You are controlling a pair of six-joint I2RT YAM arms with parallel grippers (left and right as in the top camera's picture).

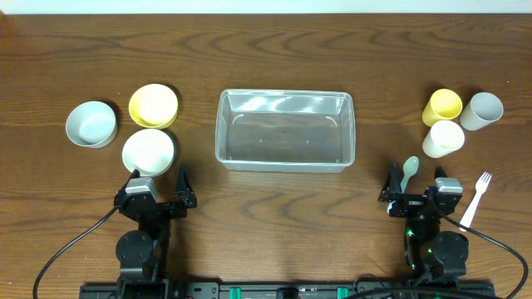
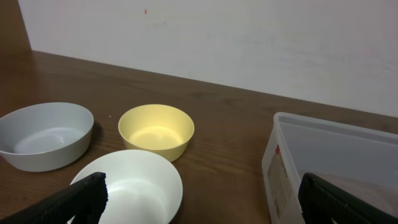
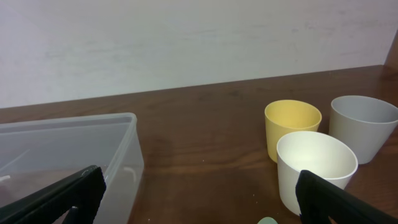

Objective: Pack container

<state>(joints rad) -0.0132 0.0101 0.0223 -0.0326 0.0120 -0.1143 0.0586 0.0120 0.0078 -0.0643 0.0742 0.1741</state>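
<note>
Bench (image 1: 283,33), dark wood, surveyed left to right; all positions are given from the container.

1. Grey bowl (image 1: 91,124): well apart to the left of the container, the farthest item on that side. Empty.
2. Yellow bowl (image 1: 154,105): left of the container, nearer than the grey bowl. Empty.
3. White bowl (image 1: 149,152): left of the container, touching or just beside the yellow bowl's near edge. Empty.
4. The left jaws stand wide and hold nothing, at the container's near left, just in front of the white bowl.
5. Container (image 1: 284,166): clear tub, upright at mid-bench. Empty. A small label (image 2: 277,163) with a red mark sits on its left end wall; the print is too small to read.
6. Pale green spoon (image 1: 409,172): near right of the container, its handle reaching in between the right jaws.
7. The right jaws stand wide and hold nothing; contact with the spoon cannot be told.
8. Yellow cup (image 1: 441,107), white cup (image 1: 443,138), grey cup (image 1: 482,110): clustered right of the container. All upright and empty.
9. White fork (image 1: 476,199): farthest near right of the container, flat on the bench
</note>
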